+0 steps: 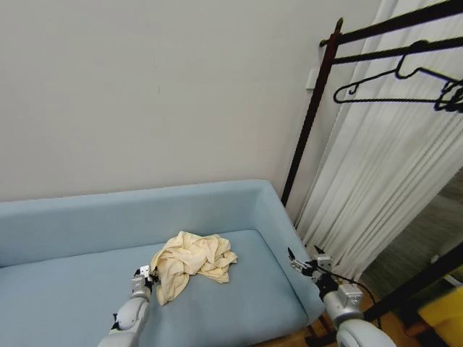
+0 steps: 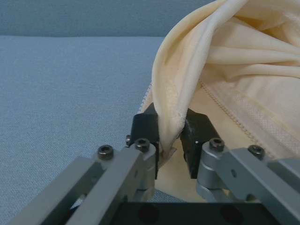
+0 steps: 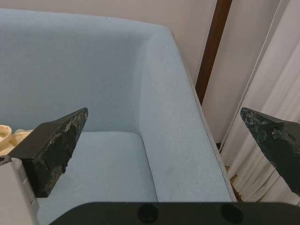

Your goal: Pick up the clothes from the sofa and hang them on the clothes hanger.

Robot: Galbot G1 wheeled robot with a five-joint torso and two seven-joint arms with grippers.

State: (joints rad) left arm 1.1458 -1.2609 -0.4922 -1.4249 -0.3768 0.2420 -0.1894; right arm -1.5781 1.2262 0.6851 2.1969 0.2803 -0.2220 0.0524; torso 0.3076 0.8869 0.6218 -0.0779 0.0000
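Note:
A crumpled cream-yellow garment (image 1: 192, 263) lies on the seat of the light blue sofa (image 1: 72, 224), near its middle. My left gripper (image 1: 148, 277) sits at the garment's left edge; in the left wrist view the gripper (image 2: 169, 133) is shut on a raised fold of the cream garment (image 2: 225, 61), its black pads (image 2: 145, 131) pinching the hem. My right gripper (image 1: 309, 264) hovers open over the sofa's right armrest, with nothing between its fingertips (image 3: 51, 150). A black clothes hanger (image 1: 394, 83) hangs on the dark rack (image 1: 312, 108) at the upper right.
The rack's dark upright stands just behind the sofa's right armrest (image 3: 183, 140). White curtains (image 1: 391, 188) hang to the right of it. A plain wall backs the sofa. The left part of the seat (image 2: 61, 93) is bare blue fabric.

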